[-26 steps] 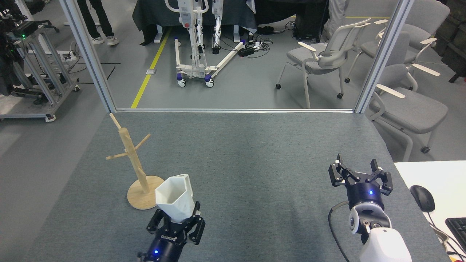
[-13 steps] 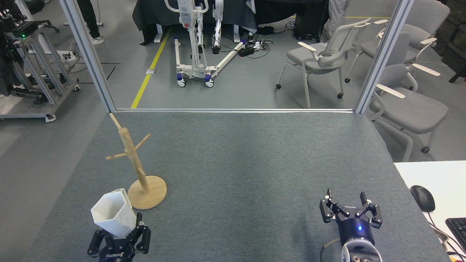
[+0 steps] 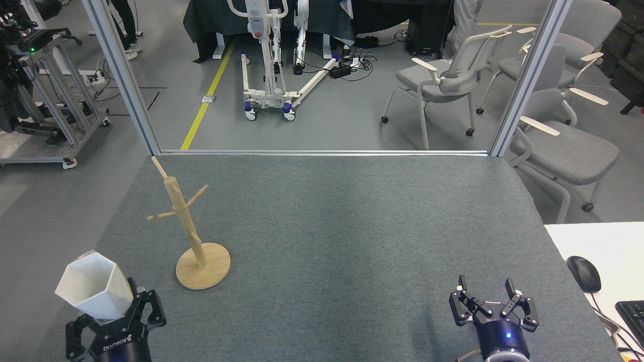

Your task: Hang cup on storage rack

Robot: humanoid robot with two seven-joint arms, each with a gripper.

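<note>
At the desk's near left corner, the left gripper (image 3: 113, 322) holds the cup (image 3: 94, 293) by its narrow base, jaws closed round it, the hexagonal mouth tipped up and leftward. The cup hangs nearer than the storage rack (image 3: 187, 229) and to its left, well apart from the rack's pegs; its handle is hidden in this view. The carrying step appears in hand: hanging is not yet done. The next move likely calls for bringing the cup up to peg height and turning it so the handle faces a free peg, without knocking the slim post. To the rack's right, at the near edge, the right gripper (image 3: 494, 305) waits empty, jaws spread wide. The desk (image 3: 352, 226) is covered in grey felt-like cloth. Right of it lie a black computer mouse (image 3: 583, 273) and a keyboard's corner (image 3: 633, 317). Beyond the rack: a grey floor with a yellow line (image 3: 206, 95), a wheeled white frame (image 3: 269, 75), and grey armchairs (image 3: 563, 146).
</note>
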